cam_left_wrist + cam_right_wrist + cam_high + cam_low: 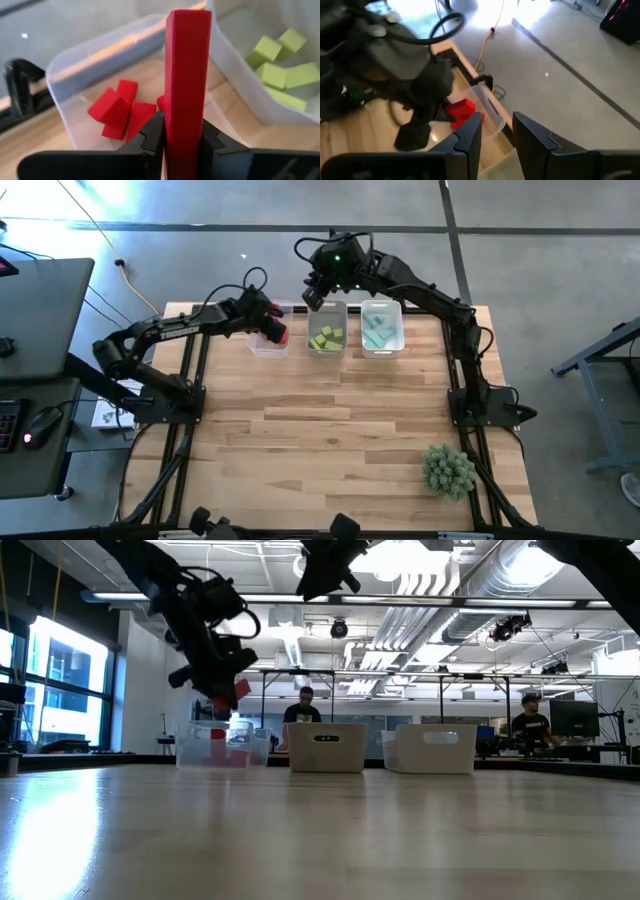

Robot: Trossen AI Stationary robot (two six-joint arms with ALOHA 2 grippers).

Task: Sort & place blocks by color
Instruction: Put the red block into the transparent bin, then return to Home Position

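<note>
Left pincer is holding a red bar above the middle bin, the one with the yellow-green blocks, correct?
Not quite. The left pincer does hold the red bar, but above the leftmost bin, which has red blocks in it. The left wrist view and the high view show this; the yellow-green blocks lie in the neighbouring bin.

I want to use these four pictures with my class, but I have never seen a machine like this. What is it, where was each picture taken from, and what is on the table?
It is a robot with two dark arms at a wooden table, each ending in two-fingered jaws. One picture looks straight down, one looks level across the tabletop, and two come from cameras on the arms' wrists.

Three bins stand in a row at the far edge: the left bin holds red blocks, the middle bin yellow-green blocks, the right bin teal blocks. A fake plant sits at the near right.

The left gripper holds a red bar above the left bin. The right gripper hovers over the middle bin, holding nothing.
</note>
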